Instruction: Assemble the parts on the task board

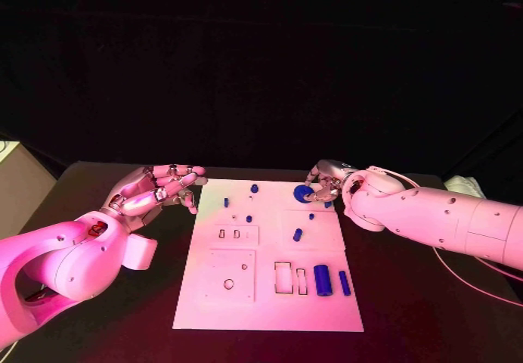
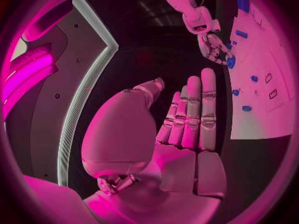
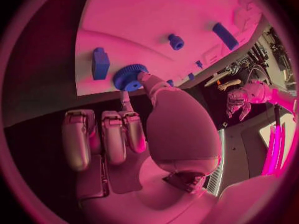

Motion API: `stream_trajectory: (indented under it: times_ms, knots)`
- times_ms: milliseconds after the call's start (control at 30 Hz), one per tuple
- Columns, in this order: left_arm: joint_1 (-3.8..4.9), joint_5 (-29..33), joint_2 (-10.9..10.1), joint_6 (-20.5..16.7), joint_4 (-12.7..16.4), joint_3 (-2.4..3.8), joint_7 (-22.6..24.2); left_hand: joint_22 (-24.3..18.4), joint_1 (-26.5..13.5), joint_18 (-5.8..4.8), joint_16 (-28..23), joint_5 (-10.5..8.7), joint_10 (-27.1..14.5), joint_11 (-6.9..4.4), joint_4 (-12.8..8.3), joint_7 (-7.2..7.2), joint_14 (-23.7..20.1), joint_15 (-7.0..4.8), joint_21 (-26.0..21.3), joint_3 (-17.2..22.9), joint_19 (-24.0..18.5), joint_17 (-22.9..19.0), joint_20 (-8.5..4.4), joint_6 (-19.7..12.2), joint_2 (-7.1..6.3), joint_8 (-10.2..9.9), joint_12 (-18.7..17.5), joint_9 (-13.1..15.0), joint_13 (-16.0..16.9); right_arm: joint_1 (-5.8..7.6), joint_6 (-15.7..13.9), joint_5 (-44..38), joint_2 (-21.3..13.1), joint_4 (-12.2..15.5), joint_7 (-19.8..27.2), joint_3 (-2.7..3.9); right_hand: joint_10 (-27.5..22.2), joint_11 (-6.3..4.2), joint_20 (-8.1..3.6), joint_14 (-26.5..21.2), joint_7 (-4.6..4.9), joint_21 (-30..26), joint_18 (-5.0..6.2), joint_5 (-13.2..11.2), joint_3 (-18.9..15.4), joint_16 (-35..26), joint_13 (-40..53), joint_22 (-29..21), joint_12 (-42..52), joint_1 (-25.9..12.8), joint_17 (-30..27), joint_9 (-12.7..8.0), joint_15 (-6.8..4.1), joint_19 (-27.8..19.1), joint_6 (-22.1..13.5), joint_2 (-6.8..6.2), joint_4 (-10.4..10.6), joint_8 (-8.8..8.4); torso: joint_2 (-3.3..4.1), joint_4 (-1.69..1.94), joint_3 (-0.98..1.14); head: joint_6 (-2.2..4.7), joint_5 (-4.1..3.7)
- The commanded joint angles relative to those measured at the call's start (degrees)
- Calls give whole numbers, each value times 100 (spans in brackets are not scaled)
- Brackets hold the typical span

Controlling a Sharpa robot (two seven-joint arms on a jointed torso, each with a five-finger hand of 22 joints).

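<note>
The right hand (image 1: 327,184) reaches over the far right corner of the white board (image 1: 268,302) and pinches a round blue toothed wheel (image 1: 302,193) there, at the board's edge. The left hand (image 1: 158,189) hangs just off the board's far left corner, fingers apart, holding nothing. A thick blue cylinder (image 1: 323,280) lies near the front right beside a thin blue rod (image 1: 345,283).

No text, label, brand, number or sign can be read anywhere in these pictures. The task board (image 1: 273,302) at the centre of the head view carries only outlined recesses and holes, with no lettering that can be made out.
</note>
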Motion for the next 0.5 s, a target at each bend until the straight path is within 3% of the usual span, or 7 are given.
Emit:
stream_trajectory:
  times_ms: [33,333,500]
  knots:
    - [4,-38,15,121,2,4,32,5,-27,24,36,-36,-25,1,1,91,-38,4,14,48,-41,-5,16,-32,28,-9,19,10,10,-15,193,87,22,-34,46,-8,479,37,23,610,19,35,-37,5,-17,20,1389,957,-6,3,1475,7,41,382,-3,59,32,28,1,2,2,-5,3]
    - [4,-38,17,123,-5,4,28,10,-24,25,36,-35,-27,2,-2,92,-43,4,22,55,-50,-7,18,-34,34,-8,20,12,10,-18,14,226,48,-74,157,-8,517,11,17,611,-12,50,-41,32,81,22,1432,981,31,66,1482,31,24,387,157,200,110,120,-1,-4,-1,-13,9]
    - [4,-38,15,133,-8,4,15,14,-21,26,37,-34,-29,2,-3,92,-46,5,28,62,-57,-8,19,-35,41,-7,22,13,11,-19,-252,254,43,-36,256,-8,586,-111,-89,613,-157,73,-48,-73,487,26,1507,1020,98,262,1491,74,-109,398,501,342,41,306,0,-7,4,-15,8]
